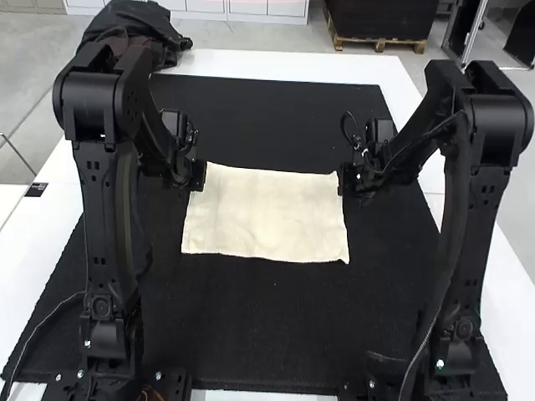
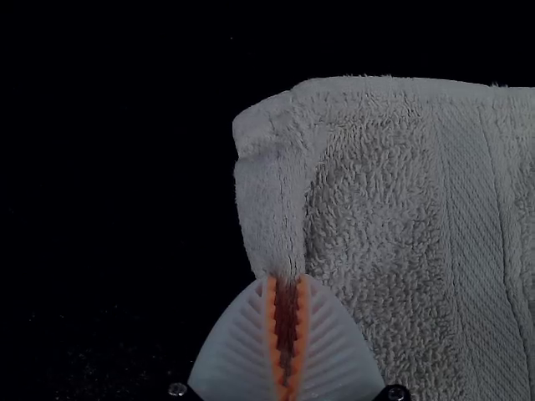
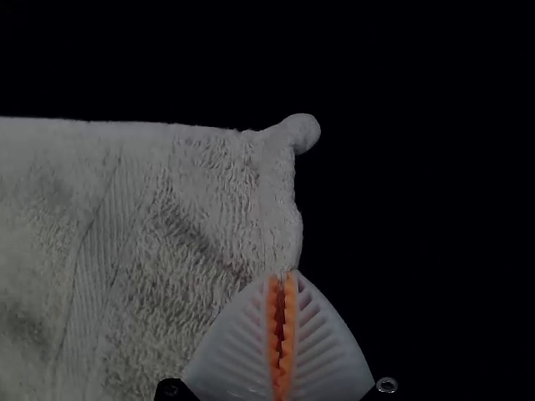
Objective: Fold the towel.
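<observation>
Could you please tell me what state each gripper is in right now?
Left gripper: jaws closed on the towel's side edge, near a corner.
Right gripper: jaws closed on the opposite side edge, near a corner.

No readable text or numbers, small black tag (image 1: 36,190) on white table (image 1: 58,215), marks too small to read

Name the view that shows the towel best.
The high view: it takes in nearly all of the towel. The left wrist view shows one corner and a woven band close up; the right wrist view, another corner.
</observation>
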Tool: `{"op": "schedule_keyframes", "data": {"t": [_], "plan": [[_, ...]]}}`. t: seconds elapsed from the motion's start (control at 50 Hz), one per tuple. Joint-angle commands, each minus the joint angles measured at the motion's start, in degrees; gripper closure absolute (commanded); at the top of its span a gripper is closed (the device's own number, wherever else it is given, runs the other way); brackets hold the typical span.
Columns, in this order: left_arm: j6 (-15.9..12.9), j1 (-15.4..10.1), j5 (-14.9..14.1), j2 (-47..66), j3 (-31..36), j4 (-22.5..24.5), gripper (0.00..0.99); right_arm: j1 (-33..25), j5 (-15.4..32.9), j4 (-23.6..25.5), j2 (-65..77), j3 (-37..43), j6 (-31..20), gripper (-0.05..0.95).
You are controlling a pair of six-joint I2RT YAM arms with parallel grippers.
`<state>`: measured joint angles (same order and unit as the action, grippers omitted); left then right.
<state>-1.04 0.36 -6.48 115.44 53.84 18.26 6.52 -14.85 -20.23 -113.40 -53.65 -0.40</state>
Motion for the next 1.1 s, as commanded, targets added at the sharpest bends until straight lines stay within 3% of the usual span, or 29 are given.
{"op": "schedule_keyframes", "data": {"t": [0.0, 0.34, 1.08], "plan": [[1.0, 0.8, 0.0, -4.1, 0.1, 0.5, 0.972, -0.9, -1.2, -0.3, 3.9, 0.0, 0.9, 0.93], [1.0, 1.0, -1.5, -7.9, -1.1, -2.8, 0.97, -1.0, -3.3, 3.1, 7.3, 0.6, 1.2, 0.93], [0.1, 1.0, -3.5, -13.4, -7.4, -2.4, 0.97, -3.5, -4.7, 4.7, 13.9, 4.8, 0.6, 0.93]]}}
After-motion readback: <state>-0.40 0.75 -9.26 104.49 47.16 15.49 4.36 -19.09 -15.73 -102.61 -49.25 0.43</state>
